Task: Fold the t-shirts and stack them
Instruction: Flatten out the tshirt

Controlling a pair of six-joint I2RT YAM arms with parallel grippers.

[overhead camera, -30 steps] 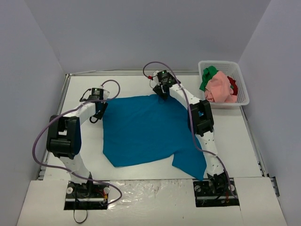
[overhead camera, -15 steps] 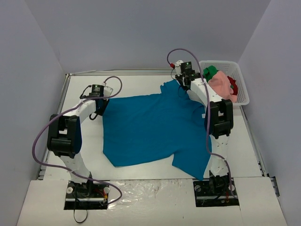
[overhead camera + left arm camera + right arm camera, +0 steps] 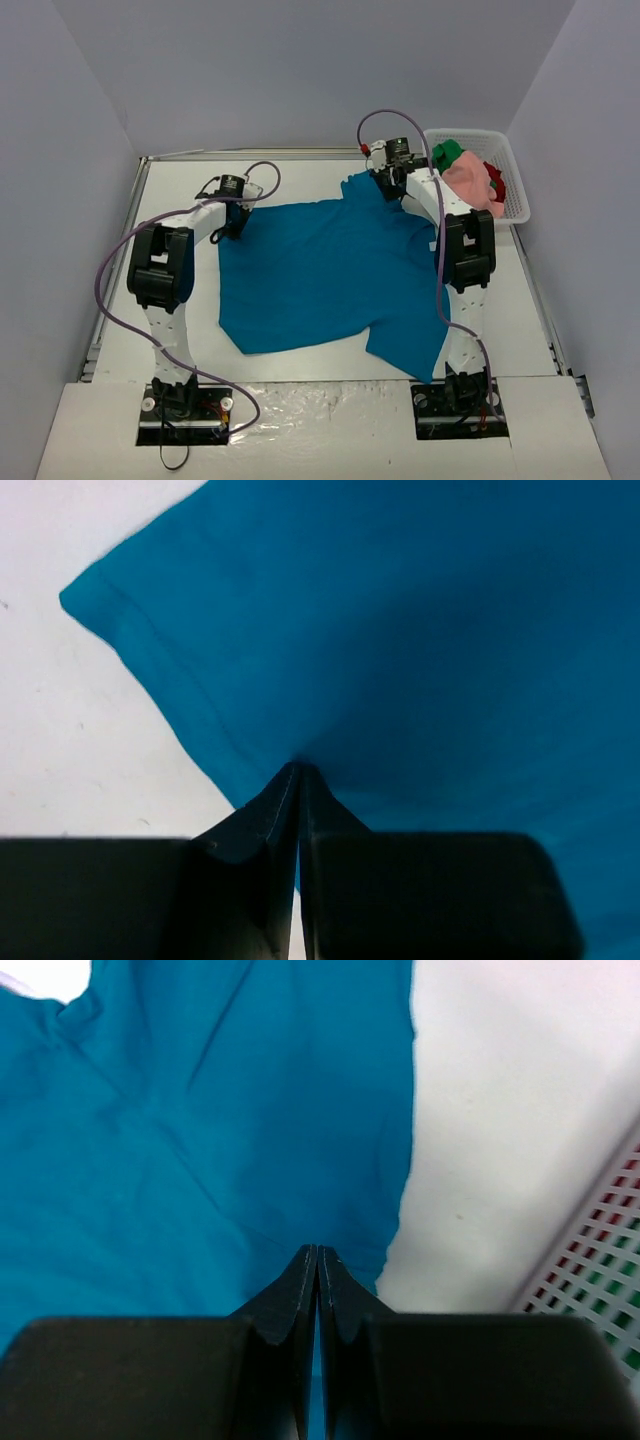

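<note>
Teal-blue t-shirt [image 3: 320, 270] lies spread flat on the bench [image 3: 290, 175], extending from both tools back toward the arm bases. Left tool [image 3: 298, 772] and right tool [image 3: 317, 1250] are each pinched closed on its far edge, one per corner. The held edge runs crosswise, so a fold would likely draw it nearward.

A: Top cam?
B: Fixed, high at 6 o'clock, faces 12, tilted down. Whole table [image 3: 510, 300] in frame.
A: Wrists?
B: Both close-up, right over the cloth. All three share the teal-blue t-shirt [image 3: 310, 270]. Right wrist and top also share the basket [image 3: 600, 1285], 4 o'clock in the wrist view.
</note>
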